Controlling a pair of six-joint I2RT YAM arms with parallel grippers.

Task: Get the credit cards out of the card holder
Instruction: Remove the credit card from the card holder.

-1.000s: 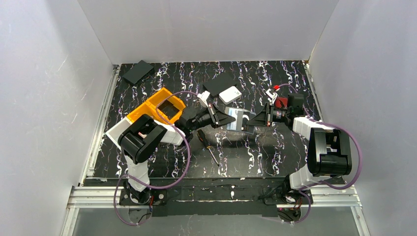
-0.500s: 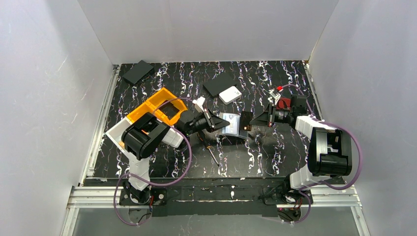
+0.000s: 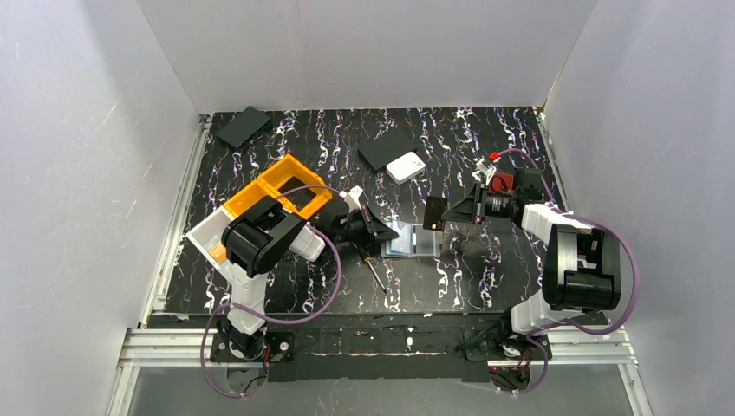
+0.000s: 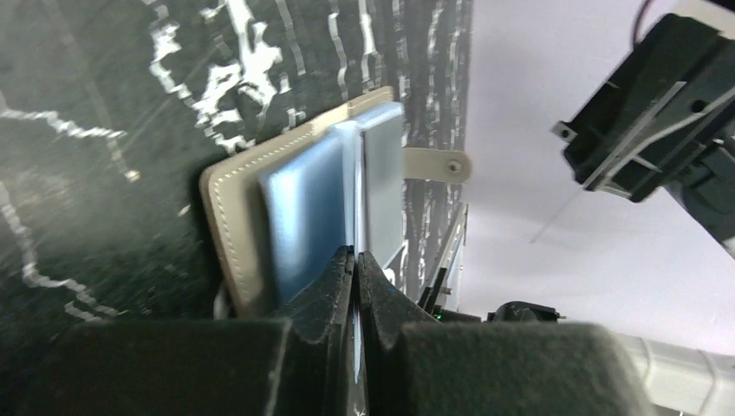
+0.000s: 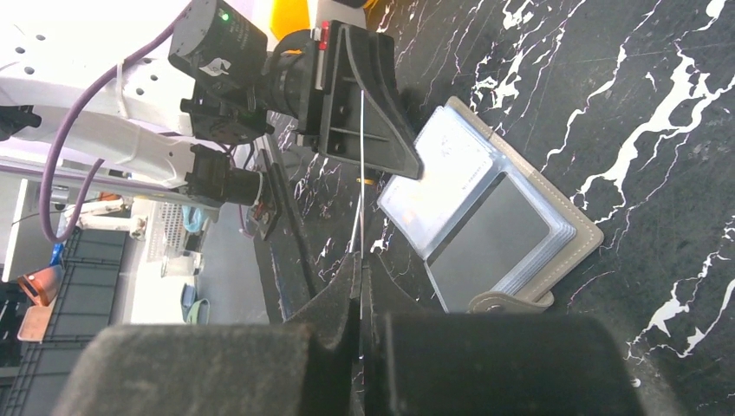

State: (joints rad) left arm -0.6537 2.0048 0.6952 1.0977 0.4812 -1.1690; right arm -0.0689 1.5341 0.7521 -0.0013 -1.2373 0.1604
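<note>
Position: card holder (image 3: 414,241) lies open on table (image 3: 485,277), pale blue sleeves facing up | left pincer (image 3: 384,232): fingers together, clamped on card holder's left edge | right pincer (image 3: 445,211): clamped on one thin credit card (image 3: 433,211), held near card holder, apart from it
</note>
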